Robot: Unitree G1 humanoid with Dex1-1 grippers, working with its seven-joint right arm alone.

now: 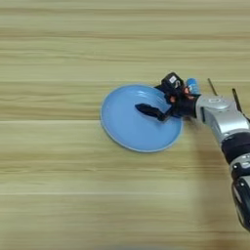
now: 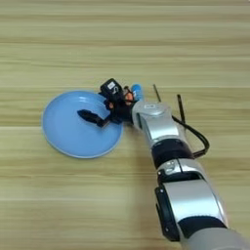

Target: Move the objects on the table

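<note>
Over the right half of the round light-blue plate (image 1: 128,128) hangs the two-fingered black gripper (image 2: 97,116) on its silver forearm (image 2: 155,128). One black finger (image 1: 149,111) reaches out low over the plate's floor, and the jaws are wide open. Orange (image 1: 173,99) shows just behind the fingers, likely the orange-handled pliers, though not held. Behind the jaws, just off the plate's rim, is the blue cylinder; further behind lie the thin amber-handled screwdriver (image 2: 156,92) and the thin black stick (image 2: 180,107) on the light wooden table (image 1: 58,195). This looks like a placing or picking step at the plate. Next, the fingers need a clear grip or just to lift away without dragging the rim.
</note>
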